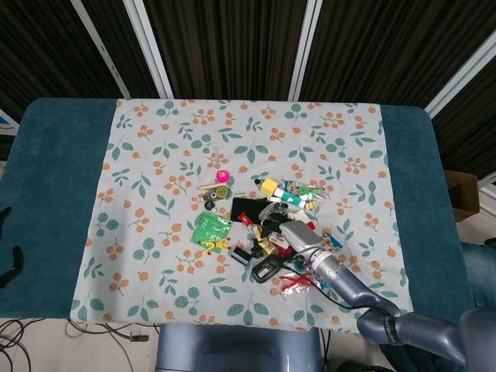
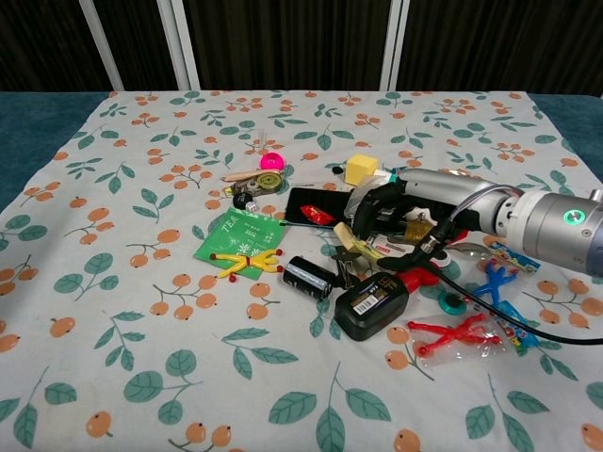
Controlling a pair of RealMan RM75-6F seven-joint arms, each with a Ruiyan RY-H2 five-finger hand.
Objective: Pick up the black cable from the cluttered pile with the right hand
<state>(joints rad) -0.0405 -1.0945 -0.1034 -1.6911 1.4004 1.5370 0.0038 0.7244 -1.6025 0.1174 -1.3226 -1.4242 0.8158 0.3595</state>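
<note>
Silver and grey, the right hand (image 2: 400, 212) lies low over the cluttered pile (image 2: 377, 250), palm down, its dark fingers (image 2: 366, 209) curled into the heap beside the yellow block (image 2: 360, 169). The black cable (image 2: 435, 252) shows as a dark strand looping out from under the hand toward the red toy (image 2: 417, 277); whether the fingers actually pinch it I cannot tell — they are buried among the objects.

Taking the yellow block as the landmark: a black phone-like slab (image 2: 316, 208) lies just below and to its left, touching the fingertips' side of the heap. Further below sit a black cylinder (image 2: 308, 276) and a black battery pack (image 2: 371, 304), close together. A green tea packet (image 2: 239, 238) with a yellow figure (image 2: 247, 263) on it lies well to the lower left, and a pink ball (image 2: 271, 161) lies to the left.

From the head view, the right hand (image 1: 302, 236) sits on the pile's lower right part — the floral tablecloth (image 1: 155, 155) spreads around it. The left hand's dark fingers show at the left edge.
</note>
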